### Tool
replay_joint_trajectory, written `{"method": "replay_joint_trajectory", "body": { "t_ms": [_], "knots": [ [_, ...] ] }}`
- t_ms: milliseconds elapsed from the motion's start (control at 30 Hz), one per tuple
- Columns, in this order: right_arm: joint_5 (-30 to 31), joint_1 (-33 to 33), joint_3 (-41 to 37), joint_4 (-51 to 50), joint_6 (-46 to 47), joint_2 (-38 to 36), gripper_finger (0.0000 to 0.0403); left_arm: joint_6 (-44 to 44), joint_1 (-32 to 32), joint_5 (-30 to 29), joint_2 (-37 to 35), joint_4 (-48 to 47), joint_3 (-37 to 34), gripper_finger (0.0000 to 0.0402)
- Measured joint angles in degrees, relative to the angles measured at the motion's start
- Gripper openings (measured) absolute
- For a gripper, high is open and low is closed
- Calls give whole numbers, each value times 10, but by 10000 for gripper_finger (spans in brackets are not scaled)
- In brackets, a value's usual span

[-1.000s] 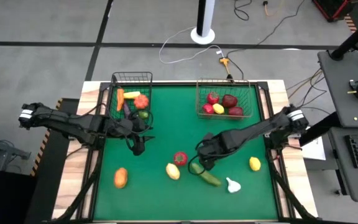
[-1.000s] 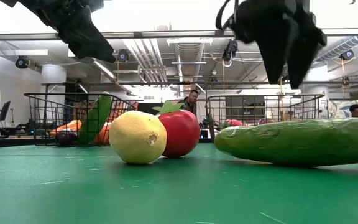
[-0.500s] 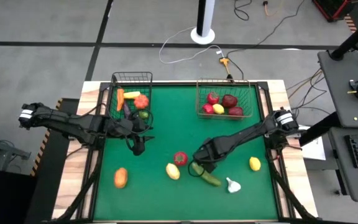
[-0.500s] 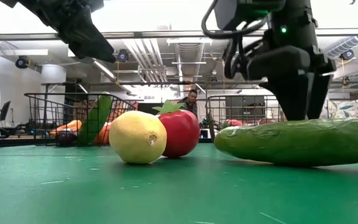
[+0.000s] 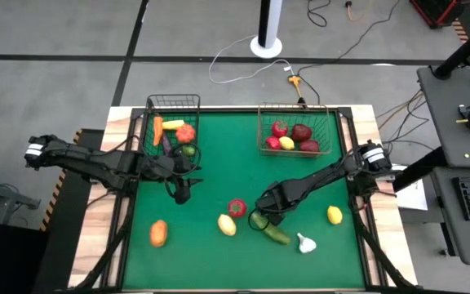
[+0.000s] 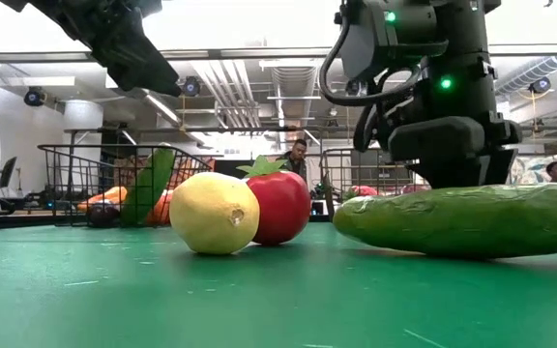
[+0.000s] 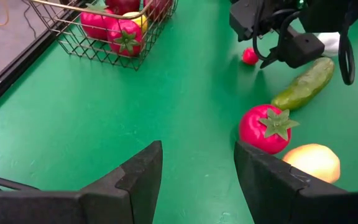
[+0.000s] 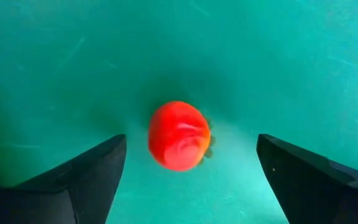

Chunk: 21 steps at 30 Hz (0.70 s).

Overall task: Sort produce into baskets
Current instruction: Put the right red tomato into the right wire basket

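Note:
My right gripper [image 5: 265, 216] points down, open, low over the green mat, with a small red fruit [image 8: 178, 135] lying on the mat between its two fingers and apart from both. That fruit [image 7: 249, 56] lies just beyond the far end of a green cucumber [image 5: 273, 233]. In the low view the cucumber [image 6: 467, 219] hides the fingertips. My left gripper [image 5: 183, 194] hangs open above the mat, near the black basket [image 5: 172, 104], with nothing between its fingers. The brownish basket [image 5: 294, 110] holds red and yellow produce.
On the mat lie a red tomato [image 5: 237, 207], a yellow lemon [image 5: 227, 224], an orange fruit [image 5: 158, 233], white garlic [image 5: 305, 242] and another yellow fruit [image 5: 334, 215]. The black basket holds a carrot, a tomato and other pieces. Bare mat lies between the two baskets.
My right gripper has come down toward the mat, settling around the small red fruit beside the cucumber, and it stays open. The produce has kept its place.

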Motion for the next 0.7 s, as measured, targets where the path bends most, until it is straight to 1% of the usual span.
{"method": "replay_joint_trajectory", "body": {
  "t_ms": [433,700],
  "knots": [
    [1,0,-1,13,0,0,279,0,0,-9,0,1,0,183],
    [2,-1,-1,15,-4,0,216,0,0,-10,0,1,0,183]
  ]
}}
